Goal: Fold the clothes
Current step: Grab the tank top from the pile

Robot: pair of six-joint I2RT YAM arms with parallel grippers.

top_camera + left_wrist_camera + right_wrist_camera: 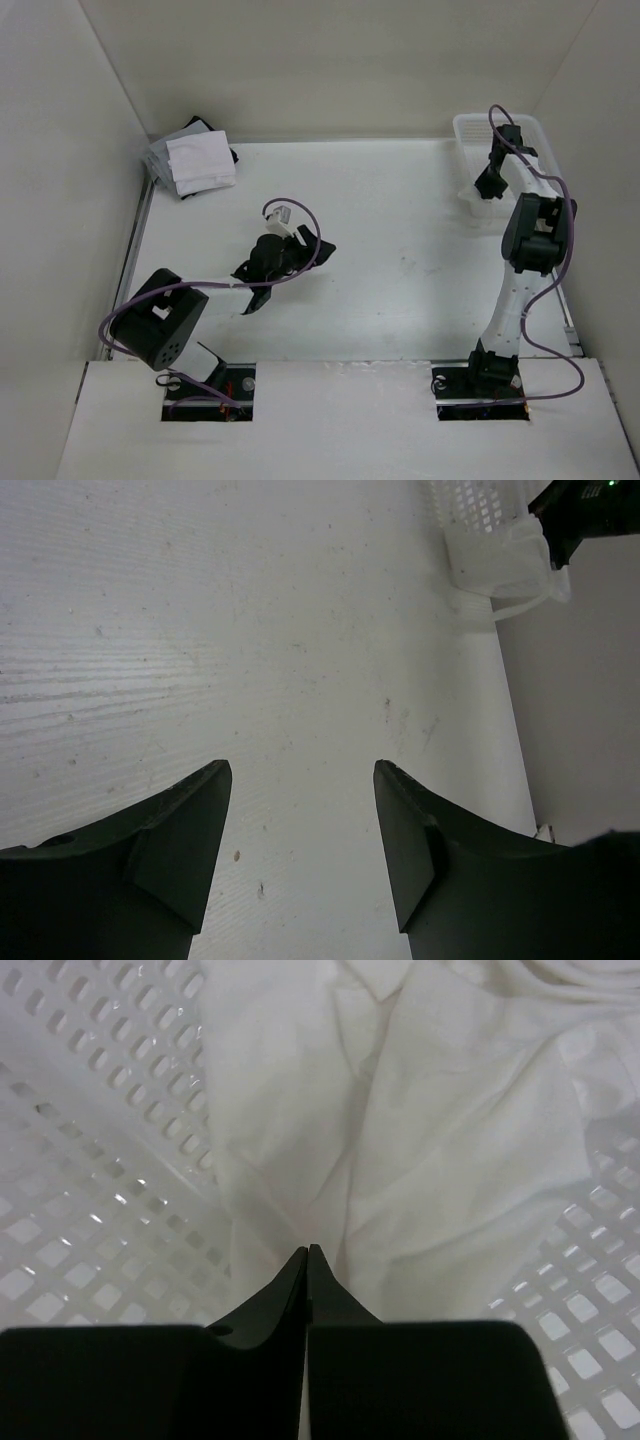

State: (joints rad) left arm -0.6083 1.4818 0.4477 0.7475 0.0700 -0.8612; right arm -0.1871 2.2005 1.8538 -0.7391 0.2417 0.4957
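The clothes (450, 1130), a thin wrinkled white garment, lie in the white mesh basket (80, 1210) at the table's far right. Part of the garment (478, 205) hangs over the basket's near wall, and the left wrist view shows that bunch (500, 560) with a thin strap below it. My right gripper (308, 1248) is down in the basket, its jaws pressed together on a fold of the fabric, with creases running to the tips. From above, the right gripper (487, 188) sits at the basket's near end. My left gripper (300, 770) stands open over bare table, left of centre (290, 275).
A pile of white, grey and black cloth (195, 160) lies at the far left corner. The basket (470, 125) stands against the right wall. White walls close in the table (400, 260) on three sides.
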